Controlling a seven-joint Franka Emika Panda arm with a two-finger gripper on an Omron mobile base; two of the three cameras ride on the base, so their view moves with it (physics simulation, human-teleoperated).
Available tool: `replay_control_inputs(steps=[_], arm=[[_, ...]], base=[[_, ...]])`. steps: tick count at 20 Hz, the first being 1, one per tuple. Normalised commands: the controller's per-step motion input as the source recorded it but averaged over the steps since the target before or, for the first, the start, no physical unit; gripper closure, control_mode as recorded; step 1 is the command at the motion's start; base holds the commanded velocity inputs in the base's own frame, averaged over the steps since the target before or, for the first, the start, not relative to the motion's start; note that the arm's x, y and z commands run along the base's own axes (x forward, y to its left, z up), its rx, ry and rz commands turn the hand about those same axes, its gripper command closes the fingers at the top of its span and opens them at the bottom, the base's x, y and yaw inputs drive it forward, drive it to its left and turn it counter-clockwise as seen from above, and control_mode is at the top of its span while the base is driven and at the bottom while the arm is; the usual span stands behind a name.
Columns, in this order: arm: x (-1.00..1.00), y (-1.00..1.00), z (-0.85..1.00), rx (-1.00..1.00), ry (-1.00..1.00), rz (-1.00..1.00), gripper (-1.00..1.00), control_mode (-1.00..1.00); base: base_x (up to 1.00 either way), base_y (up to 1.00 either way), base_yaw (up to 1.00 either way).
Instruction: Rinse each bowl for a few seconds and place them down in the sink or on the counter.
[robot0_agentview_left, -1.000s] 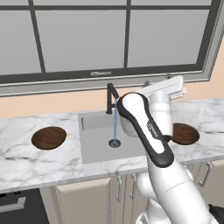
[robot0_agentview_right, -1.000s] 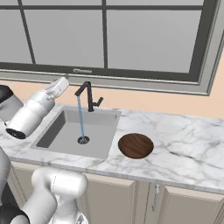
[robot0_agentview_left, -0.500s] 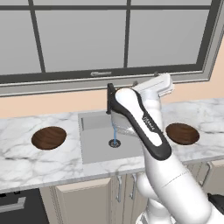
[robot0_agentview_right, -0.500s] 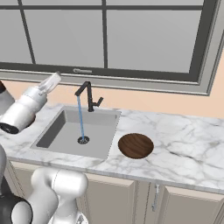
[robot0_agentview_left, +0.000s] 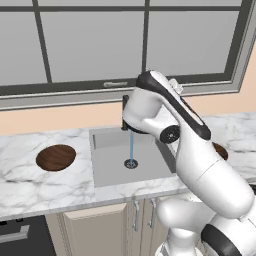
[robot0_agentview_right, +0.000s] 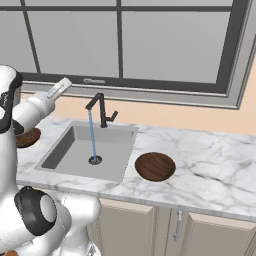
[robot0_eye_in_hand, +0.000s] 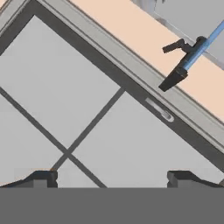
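Note:
One dark-brown wooden bowl (robot0_agentview_left: 56, 157) lies on the white marble counter (robot0_agentview_left: 30, 187) left of the sink (robot0_agentview_left: 110, 170). The other bowl (robot0_agentview_right: 155, 166) lies on the counter just right of the basin; in the left base view the arm covers most of it. Water runs from the black faucet (robot0_agentview_right: 102, 110) down to the drain (robot0_agentview_right: 95, 160). My gripper (robot0_agentview_right: 65, 84) is raised in front of the sink and points up at the window. In the hand view my gripper (robot0_eye_in_hand: 111, 179) is open, with nothing but window pane between the fingertips (robot0_eye_in_hand: 41, 178).
A large window with a grey frame (robot0_agentview_right: 150, 85) runs behind the sink, with a beige wall strip below it. Beige cabinets (robot0_agentview_left: 95, 230) stand under the counter. My white arm (robot0_agentview_left: 185, 135) crosses over the sink's right side in the left base view.
The hand has tilted up at the window. Both bowls lie where they were. Water keeps running.

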Motion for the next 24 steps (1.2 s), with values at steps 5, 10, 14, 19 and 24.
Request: replay_control_inputs(steps=[5, 10, 14, 19, 24], arm=[[0.01, 0.25, 0.26, -0.04, 0.42, -0.03, -1.0, -1.0], [0.0, 0.51, 0.21, -0.06, 0.19, 0.0, -1.0, -1.0], [-0.02, 0.59, 0.36, -0.14, 0.21, 0.01, -1.0, -1.0], [-0.19, 0.24, 0.37, -0.09, 0.22, 0.0, -1.0, -1.0], [-0.26, 0.04, 0.46, -0.09, 0.3, 0.03, -1.0, -1.0]], base=[[0.0, 0.0, 0.0], [0.0, 0.0, 0.0], [0.0, 0.0, 0.0], [0.0, 0.0, 0.0], [0.0, 0.0, 0.0]])
